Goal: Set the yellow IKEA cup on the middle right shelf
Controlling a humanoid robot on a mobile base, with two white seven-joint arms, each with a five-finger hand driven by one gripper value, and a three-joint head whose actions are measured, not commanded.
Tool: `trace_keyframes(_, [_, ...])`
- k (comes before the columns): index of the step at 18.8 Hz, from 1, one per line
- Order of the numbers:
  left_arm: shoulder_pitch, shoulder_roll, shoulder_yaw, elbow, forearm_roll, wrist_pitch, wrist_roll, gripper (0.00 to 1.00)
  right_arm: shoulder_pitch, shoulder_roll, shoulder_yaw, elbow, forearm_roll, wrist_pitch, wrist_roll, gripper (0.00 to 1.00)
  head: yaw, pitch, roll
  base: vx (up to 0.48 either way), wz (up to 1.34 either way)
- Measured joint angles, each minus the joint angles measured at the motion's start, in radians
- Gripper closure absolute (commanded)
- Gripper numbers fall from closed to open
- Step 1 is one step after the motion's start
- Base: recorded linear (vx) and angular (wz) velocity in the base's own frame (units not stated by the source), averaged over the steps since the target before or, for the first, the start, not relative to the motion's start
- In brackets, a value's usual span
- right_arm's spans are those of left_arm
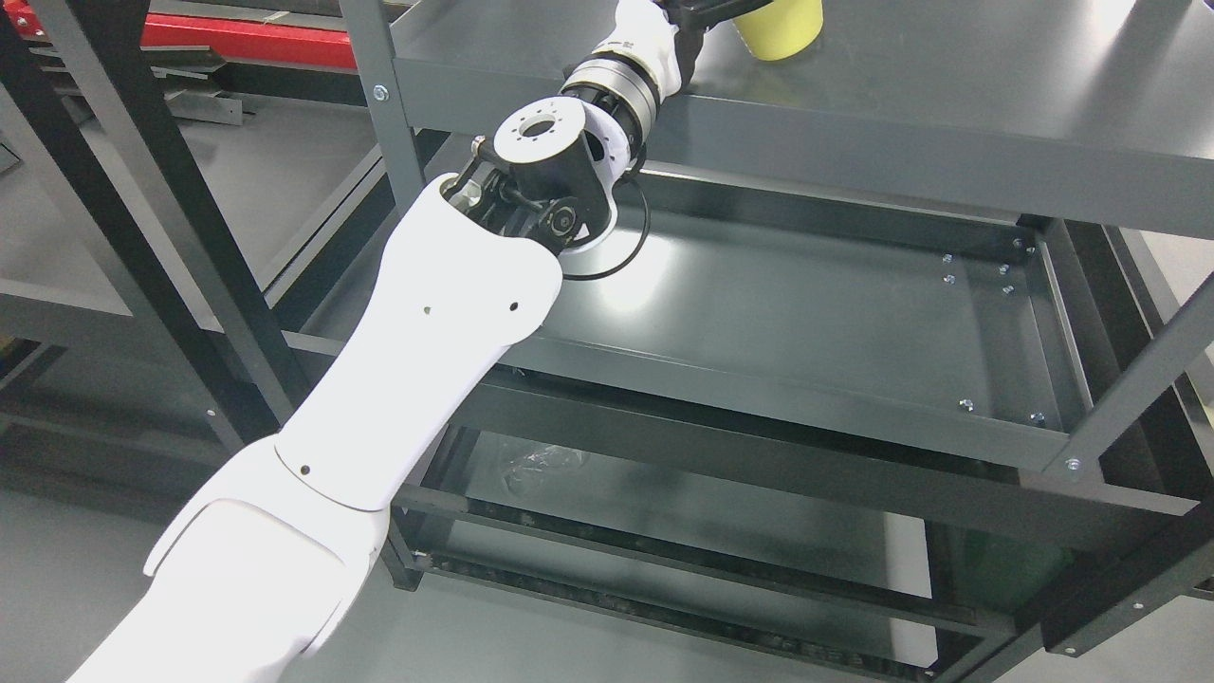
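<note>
A dark grey metal shelving unit [854, 142] fills the view, its tiers seen from above, with black uprights and a red beam [237, 38] off to the upper left on the grey floor. The left arm [455, 304] comes in from the lower left and stretches up and away over the front lip of the upper tier. Its left hand [678, 28] is cut off by the top edge of the picture, so whether the fingers are clamped on anything cannot be told. The right arm does not show.

The yellow IKEA cup [780, 27] is at the far top of the frame, above the upper tier's flat surface, near that tier's front edge and roughly in its middle. Only its lower body shows, so its rim is hidden; its long axis looks slightly tilted. It lies just beside the hand, to the hand's right, and dark parts of the hand seem to reach it at the top edge.

The tier below [806, 313] is bare, its right end well apart from the cup, down and to the right. Any placing there would seem to call for a move rightward and downward.
</note>
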Motion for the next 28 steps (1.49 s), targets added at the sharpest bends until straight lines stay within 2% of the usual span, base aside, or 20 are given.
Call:
trace_keyframes(6, [0.000, 0.000, -0.008, 0.003, -0.035, 0.000, -0.001, 0.11, 0.000, 0.000, 0.000, 0.000, 0.000, 0.000, 0.000, 0.01, 0.0000, 0.000, 0.000, 0.000, 0.00])
trace_keyframes(15, [0.000, 0.000, -0.014, 0.009, -0.097, 0.001, -0.003, 0.09, 0.000, 0.000, 0.000, 0.000, 0.000, 0.001, 0.000, 0.01, 0.0000, 0.000, 0.000, 0.000, 0.00])
trace_keyframes(16, [0.000, 0.000, -0.014, 0.010, -0.107, 0.002, -0.003, 0.12, 0.000, 0.000, 0.000, 0.000, 0.000, 0.001, 0.000, 0.01, 0.0000, 0.000, 0.000, 0.000, 0.00])
trace_keyframes(18, [0.000, 0.000, -0.014, 0.012, -0.125, 0.001, -0.006, 0.20, 0.000, 0.000, 0.000, 0.000, 0.000, 0.001, 0.000, 0.01, 0.0000, 0.000, 0.000, 0.000, 0.00])
trace_keyframes(19, [0.001, 0.000, -0.013, 0.013, -0.131, 0.002, -0.008, 0.27, 0.000, 0.000, 0.000, 0.000, 0.000, 0.001, 0.000, 0.01, 0.0000, 0.000, 0.000, 0.000, 0.00])
trace_keyframes(20, [0.001, 0.000, -0.012, 0.015, -0.137, 0.002, -0.010, 0.38, 0.000, 0.000, 0.000, 0.000, 0.000, 0.001, 0.000, 0.01, 0.0000, 0.000, 0.000, 0.000, 0.00])
trace_keyframes(23, [0.001, 0.000, -0.006, 0.019, -0.151, 0.004, -0.010, 0.78, 0.000, 0.000, 0.000, 0.000, 0.000, 0.001, 0.000, 0.01, 0.0000, 0.000, 0.000, 0.000, 0.00])
trace_keyframes(25, [0.001, 0.000, -0.001, 0.021, -0.158, 0.000, -0.006, 0.96, 0.000, 0.000, 0.000, 0.000, 0.000, 0.001, 0.000, 0.01, 0.0000, 0.000, 0.000, 0.000, 0.00])
trace_keyframes(26, [0.001, 0.000, 0.001, 0.022, -0.161, -0.009, -0.002, 1.00, 0.000, 0.000, 0.000, 0.000, 0.000, 0.001, 0.000, 0.01, 0.0000, 0.000, 0.000, 0.000, 0.00])
trace_keyframes(28, [0.001, 0.000, 0.004, 0.023, -0.166, -0.034, 0.015, 1.00, 0.000, 0.000, 0.000, 0.000, 0.000, 0.001, 0.000, 0.01, 0.0000, 0.000, 0.000, 0.000, 0.00])
